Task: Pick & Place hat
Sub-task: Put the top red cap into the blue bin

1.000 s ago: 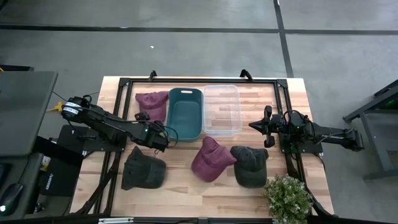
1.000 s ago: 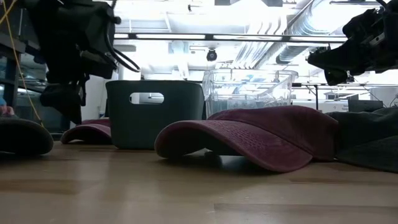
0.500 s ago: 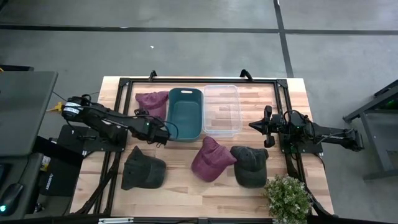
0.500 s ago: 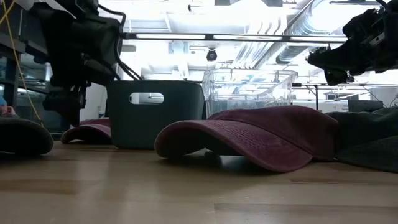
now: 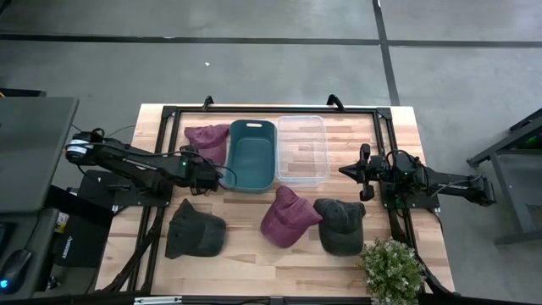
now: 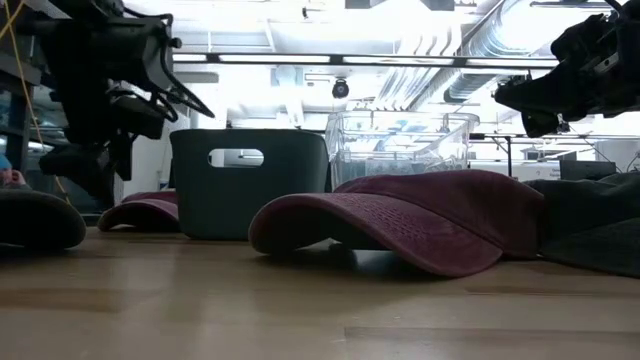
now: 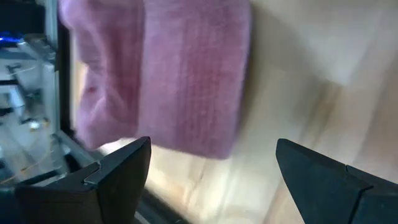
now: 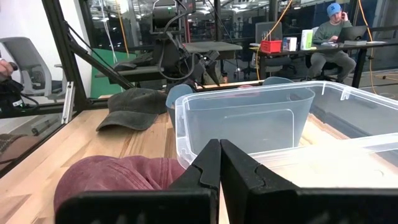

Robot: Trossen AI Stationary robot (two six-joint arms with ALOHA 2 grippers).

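four hats lie on our wooden table (image 5: 356, 254): a maroon hat (image 5: 207, 140) at the back left corner, just left of the dark green bin (image 5: 251, 155), a second maroon hat (image 5: 288, 216) in the middle front, a dark grey hat (image 5: 341, 225) touching its right side, and a black hat (image 5: 195, 230) at the front left. a clear plastic bin (image 5: 301, 150) stands touching the green bin's right side, and a small potted plant (image 5: 393, 269) sits at the front right corner.

our left gripper (image 5: 206, 175) hangs above the table just in front of the back maroon hat (image 7: 168, 74), between it and the black hat, with its fingers (image 7: 118, 174) spread wide and nothing between them. in the low view it floats clear of the tabletop, left of the green bin (image 6: 250, 180).

our right gripper (image 5: 362, 174) waits at the right side of the table, near the clear bin (image 8: 249, 124), its fingers (image 8: 205, 180) pressed together and holding nothing.
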